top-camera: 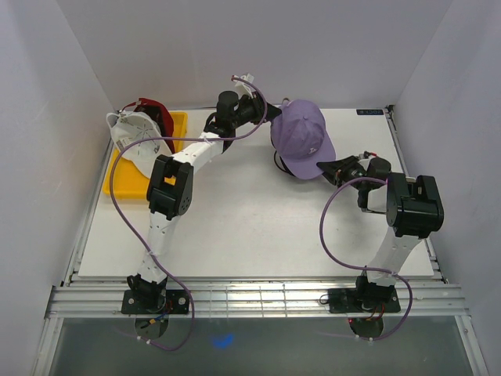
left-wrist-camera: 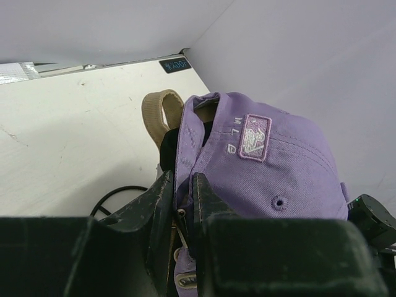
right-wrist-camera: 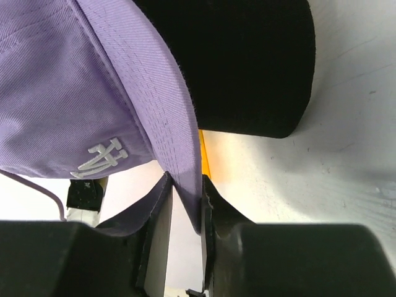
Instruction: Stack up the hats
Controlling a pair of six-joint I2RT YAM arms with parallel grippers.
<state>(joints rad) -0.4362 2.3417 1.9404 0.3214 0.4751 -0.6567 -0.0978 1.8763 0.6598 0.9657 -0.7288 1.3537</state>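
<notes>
Plainly the purple cap (top-camera: 301, 137) is the one in hand. It is held at the far middle of the worktop (top-camera: 250, 227), crown up and brim toward the right arm (top-camera: 411, 207). The left jaws are pinching the back edge of its crown beside the strap opening, and the right jaws are closed on the edge of the brim, so the cap spans the gap between the two arms. Under it is the black cap (right-wrist-camera: 247, 62), whose brim juts out beyond the purple brim in the right wrist view. From the left wrist, dark cloth and a tan strap (left-wrist-camera: 158, 114) show in the purple cap's back opening, so the purple cap looks to be going down over the black one. I cannot tell whether it is fully seated. The white cap (top-camera: 129, 135) and the dark red cap (top-camera: 159, 116) lie against each other on the yellow tray (top-camera: 125, 184) at the far left, well apart from this pair. By my reckoning the task is short of halfway: one pairing is nearly made but not let go, and two caps are left to add.
</notes>
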